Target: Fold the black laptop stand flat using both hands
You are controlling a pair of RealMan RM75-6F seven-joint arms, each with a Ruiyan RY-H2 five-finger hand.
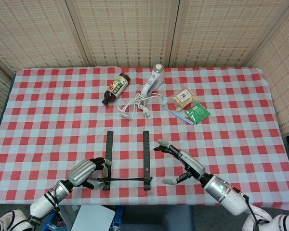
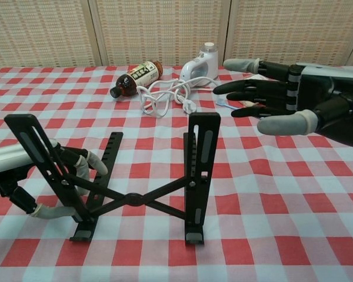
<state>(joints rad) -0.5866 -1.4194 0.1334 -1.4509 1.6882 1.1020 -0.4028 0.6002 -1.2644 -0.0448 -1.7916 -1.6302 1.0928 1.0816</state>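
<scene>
- Black and still propped up, the laptop stand sits on the checked tablecloth at the near edge, its two rails tilted up and joined by crossed links.
- Left of the stand, the left hand has its fingers curled around the left rail (grip not fully visible).
- Right of the stand, the right hand hovers clear of it, fingers spread and empty.
- Behind the stand lie a bottle, a white corded appliance and snack packets.
</scene>
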